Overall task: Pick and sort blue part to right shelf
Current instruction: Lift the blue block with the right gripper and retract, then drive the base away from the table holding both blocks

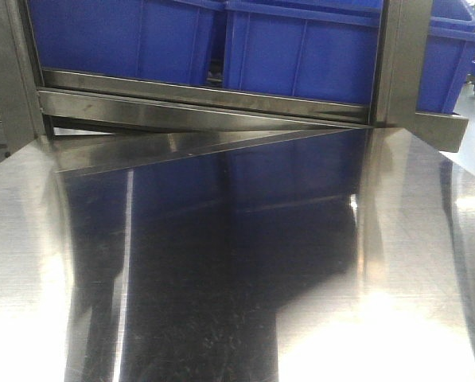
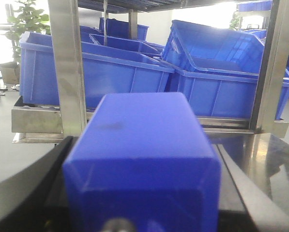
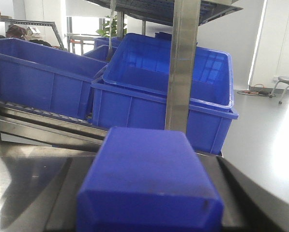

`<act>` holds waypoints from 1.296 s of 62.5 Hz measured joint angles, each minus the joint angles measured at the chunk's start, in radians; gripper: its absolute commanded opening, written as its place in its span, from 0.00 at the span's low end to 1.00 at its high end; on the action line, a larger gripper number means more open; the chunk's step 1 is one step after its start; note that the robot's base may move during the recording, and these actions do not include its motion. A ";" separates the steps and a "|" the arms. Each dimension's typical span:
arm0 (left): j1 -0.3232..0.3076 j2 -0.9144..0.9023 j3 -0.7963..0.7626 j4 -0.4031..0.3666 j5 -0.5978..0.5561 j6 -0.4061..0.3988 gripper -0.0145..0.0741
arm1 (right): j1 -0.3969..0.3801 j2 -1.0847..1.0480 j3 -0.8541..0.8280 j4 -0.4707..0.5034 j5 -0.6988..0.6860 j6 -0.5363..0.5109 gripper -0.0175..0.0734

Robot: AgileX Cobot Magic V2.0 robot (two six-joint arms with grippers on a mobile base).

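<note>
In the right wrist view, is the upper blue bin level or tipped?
Tipped. The upper blue bin leans in the lower bin, with its open side turned partly toward the camera, so its inside wall shows.

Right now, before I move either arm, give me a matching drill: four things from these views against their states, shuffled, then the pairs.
Things:
1 blue part
2 tabletop
3 upper bin
4 steel post

States:
A tilted, resting on another bin
B upright, in front of the bins
C between the left fingers
D flat, mirroring the bins

Pairs: 1-C, 2-D, 3-A, 4-B.
</note>
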 measured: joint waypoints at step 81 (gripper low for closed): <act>0.000 -0.002 0.000 0.002 0.002 0.000 0.53 | 0.000 -0.002 0.000 0.000 0.002 -0.002 0.39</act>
